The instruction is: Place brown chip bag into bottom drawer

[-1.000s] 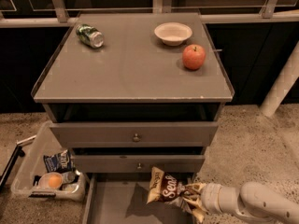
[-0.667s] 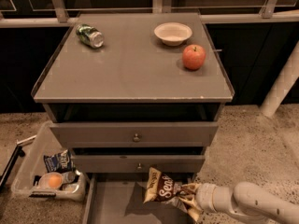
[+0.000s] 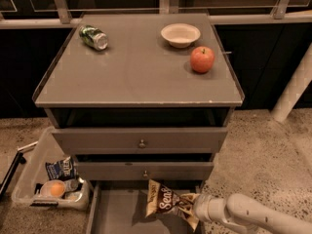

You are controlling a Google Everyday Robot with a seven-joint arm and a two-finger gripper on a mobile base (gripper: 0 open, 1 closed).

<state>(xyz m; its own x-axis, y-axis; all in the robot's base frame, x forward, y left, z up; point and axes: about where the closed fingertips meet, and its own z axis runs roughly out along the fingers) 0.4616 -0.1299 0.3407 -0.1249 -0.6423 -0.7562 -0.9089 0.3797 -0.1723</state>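
The brown chip bag (image 3: pixel 165 204), dark brown with tan ends and white lettering, hangs over the open bottom drawer (image 3: pixel 117 213), a wide grey tray pulled out at the foot of the cabinet. My gripper (image 3: pixel 189 209) holds the bag by its right end, just above the drawer's right part. The white arm (image 3: pixel 243 213) reaches in from the lower right. The two upper drawers with round knobs (image 3: pixel 142 143) are nearly closed.
On the cabinet top lie a green can (image 3: pixel 93 37) on its side, a white bowl (image 3: pixel 180 34) and a red apple (image 3: pixel 202 59). A clear bin (image 3: pixel 34 179) on the floor at left holds a blue snack bag (image 3: pixel 62 168) and an orange (image 3: pixel 54 188).
My gripper and the chip bag have shifted left, further over the bottom drawer. Nothing else has moved.
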